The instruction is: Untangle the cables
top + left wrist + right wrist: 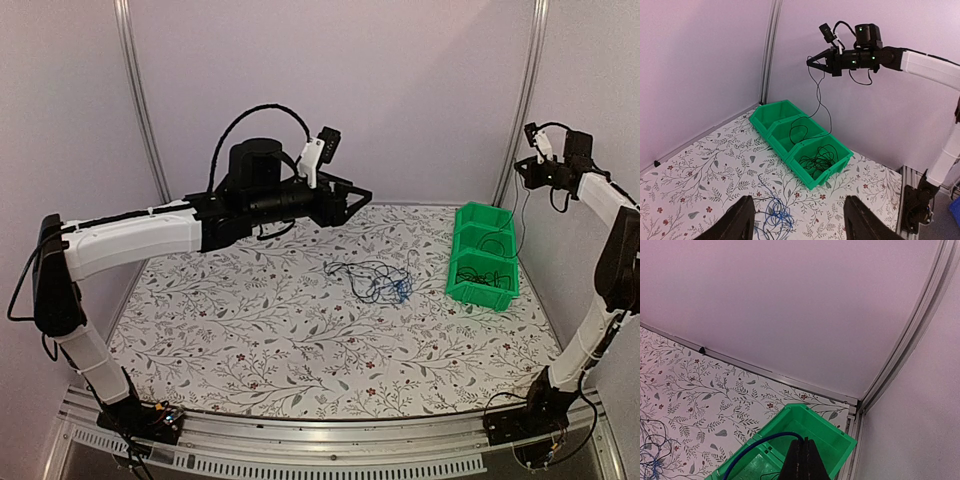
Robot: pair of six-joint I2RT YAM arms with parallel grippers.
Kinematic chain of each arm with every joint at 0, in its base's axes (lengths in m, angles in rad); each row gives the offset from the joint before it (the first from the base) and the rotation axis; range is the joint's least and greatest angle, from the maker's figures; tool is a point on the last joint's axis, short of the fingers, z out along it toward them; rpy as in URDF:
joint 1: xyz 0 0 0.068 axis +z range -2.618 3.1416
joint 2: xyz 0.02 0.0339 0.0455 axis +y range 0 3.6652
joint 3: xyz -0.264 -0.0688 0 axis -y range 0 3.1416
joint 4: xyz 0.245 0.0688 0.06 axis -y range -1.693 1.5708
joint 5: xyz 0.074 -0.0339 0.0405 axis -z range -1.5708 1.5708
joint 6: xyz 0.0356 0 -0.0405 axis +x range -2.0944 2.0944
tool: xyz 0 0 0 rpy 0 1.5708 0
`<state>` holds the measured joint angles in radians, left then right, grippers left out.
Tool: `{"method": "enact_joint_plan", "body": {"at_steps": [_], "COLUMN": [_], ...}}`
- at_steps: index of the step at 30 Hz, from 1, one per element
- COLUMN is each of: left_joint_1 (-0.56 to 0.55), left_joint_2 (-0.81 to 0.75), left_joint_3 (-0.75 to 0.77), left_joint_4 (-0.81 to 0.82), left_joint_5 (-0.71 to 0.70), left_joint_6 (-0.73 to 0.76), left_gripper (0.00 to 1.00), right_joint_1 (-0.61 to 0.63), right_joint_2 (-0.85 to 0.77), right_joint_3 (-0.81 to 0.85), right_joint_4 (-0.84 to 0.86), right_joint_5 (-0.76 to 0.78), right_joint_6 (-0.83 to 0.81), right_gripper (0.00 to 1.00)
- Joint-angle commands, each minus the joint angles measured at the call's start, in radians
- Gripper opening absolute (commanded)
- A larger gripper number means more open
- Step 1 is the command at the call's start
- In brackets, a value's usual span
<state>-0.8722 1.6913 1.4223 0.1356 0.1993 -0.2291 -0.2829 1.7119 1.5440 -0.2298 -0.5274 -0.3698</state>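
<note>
- several cables (816, 160) sit in the green bin (836, 169); a tangle (375, 280) lies unsorted.
- right gripper (811, 61) clamps one hanging cable (819, 95); left gripper (797, 220) gapes, empty.

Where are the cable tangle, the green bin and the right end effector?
Tangle (375, 280), top view, middle of the loops.
Bin (482, 295), top view, its near wall.
Right end effector (810, 62), left wrist view, closed fingertips pinching a cable (818, 95).

Top cam: we look down from behind the bases (150, 420), whole table (250, 340) in frame. Left wrist sits mid-height, facing 2 o'clock; right wrist high, facing 11. All share green bin (483, 255) and cables (375, 280).
</note>
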Motion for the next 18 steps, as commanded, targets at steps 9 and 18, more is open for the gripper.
{"method": "enact_joint_plan", "body": {"at_steps": [9, 18], "left_joint_1": [0.018, 0.018], "left_joint_2": [-0.009, -0.037], "left_joint_3": [-0.020, -0.052], "left_joint_4": [0.002, -0.005], "left_joint_5": [0.002, -0.010], "left_joint_6": [-0.032, -0.052], "left_gripper": [0.64, 0.64], "right_joint_1": [0.063, 0.103], "right_joint_2": [0.188, 0.284], "right_joint_3": [0.001, -0.012], "right_joint_4": [-0.304, -0.349], "right_joint_5": [-0.009, 0.065], "right_joint_6": [-0.125, -0.120], "right_gripper": [0.00, 0.00]}}
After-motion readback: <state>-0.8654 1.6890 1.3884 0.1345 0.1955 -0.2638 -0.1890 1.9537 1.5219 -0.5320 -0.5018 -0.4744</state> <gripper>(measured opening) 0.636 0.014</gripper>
